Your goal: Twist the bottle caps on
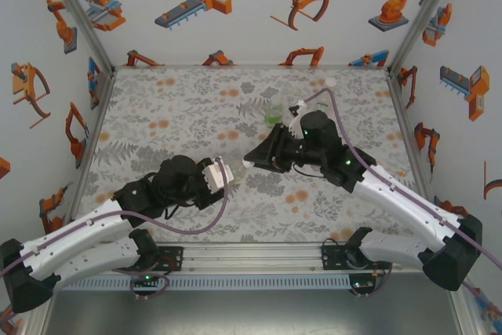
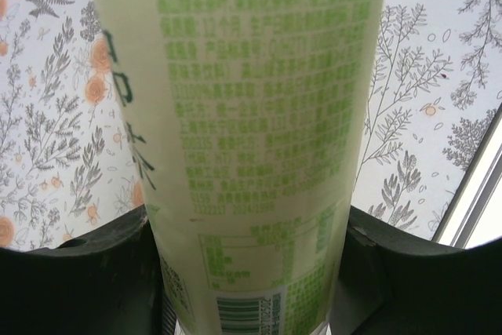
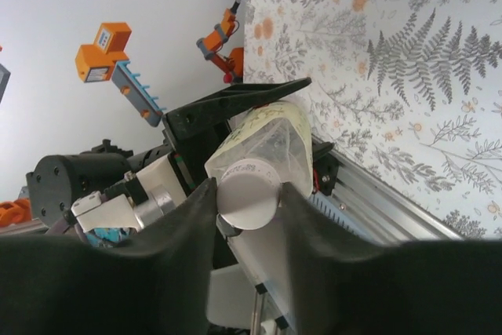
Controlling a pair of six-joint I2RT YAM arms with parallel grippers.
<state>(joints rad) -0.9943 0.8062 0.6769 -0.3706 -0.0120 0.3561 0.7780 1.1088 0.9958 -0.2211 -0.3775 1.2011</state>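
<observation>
The left arm comes in from the near-left corner, lying low and bent at the elbow, with its wrist turned toward the middle of the surface. The left end effector is clenched on a pale yellowish clear plastic bottle with a green-printed label. In the left wrist view its two black fingers press against either side of the yellowish bottle's body. The bottle is held roughly on its side above the middle of the surface, neck pointing right. On that neck sits a small round white plastic cap. The right end effector meets it head-on, its fingers flanking the white cap closely on both sides. Whether they pinch it or have let it go cannot be told. The right arm stretches from the near-right corner, forearm angled toward the centre, with a purple cable looping over it. Beyond the right wrist a small green-tinted clear plastic bottle stands on the surface. Farther right, near the far edge, lies another small round white cap. The surface is covered by a floral mat with grey ferns and orange blotches. An aluminium rail runs along its near edge. White walls printed with orange robot drawings enclose the other three sides.
</observation>
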